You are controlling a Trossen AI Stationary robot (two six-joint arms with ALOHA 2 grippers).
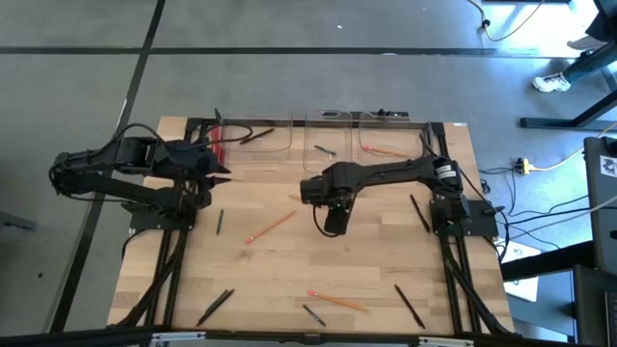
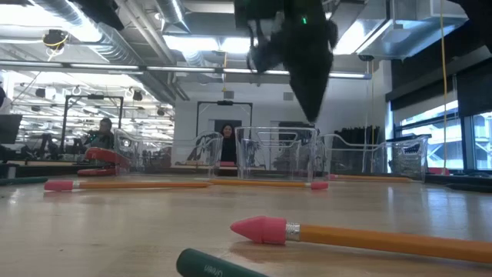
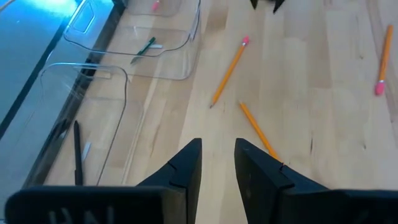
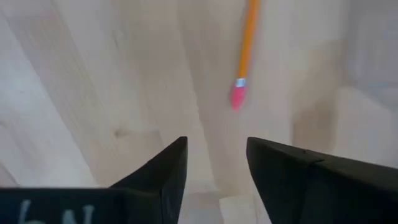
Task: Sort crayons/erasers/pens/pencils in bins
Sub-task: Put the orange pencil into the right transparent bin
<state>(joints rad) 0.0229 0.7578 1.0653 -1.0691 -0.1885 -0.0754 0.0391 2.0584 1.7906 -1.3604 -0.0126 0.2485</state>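
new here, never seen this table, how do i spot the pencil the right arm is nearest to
Look at the middle of the wooden table, just left of the right gripper. The pencil lies there diagonally, on bare wood, close to another orange pencil. It is long and orange with a pink eraser tip, unlike the short dark crayon farther left.

Two matte black jointed arms on black frame bases, left arm (image 1: pixel 125 169) at left of the overhead frame, right arm (image 1: pixel 386 178) at right with a pale band near its shoulder, black cables trailing, wedge-shaped dark fingers (image 4: pixel 158 174)
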